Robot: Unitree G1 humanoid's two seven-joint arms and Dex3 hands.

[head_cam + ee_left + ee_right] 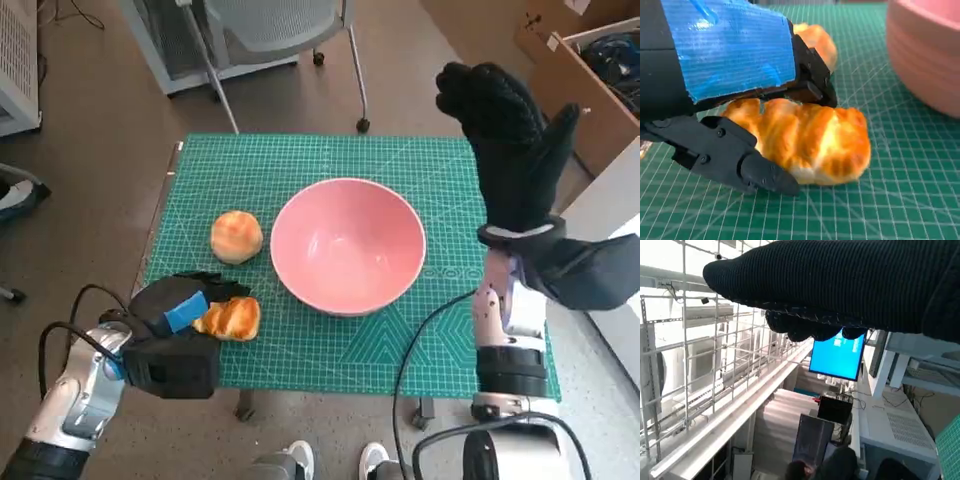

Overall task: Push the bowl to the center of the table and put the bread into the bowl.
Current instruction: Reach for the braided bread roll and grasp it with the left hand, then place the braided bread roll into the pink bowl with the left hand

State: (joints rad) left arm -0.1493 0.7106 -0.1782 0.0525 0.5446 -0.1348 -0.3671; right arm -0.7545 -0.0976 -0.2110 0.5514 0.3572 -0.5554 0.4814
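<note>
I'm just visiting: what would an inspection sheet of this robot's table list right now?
Surface: green cutting mat covering the small table.
Job's things: pink bowl near the mat's middle, empty; long bread on the mat; round bun beside the bowl.
Clutter: nothing seen.
Hands: left hand closed round the long bread; right hand raised, fingers spread, holding nothing.
Cables: black cable crossing the mat's near right corner.
Surroundings: chair, cardboard box, a person's shoes.
</note>
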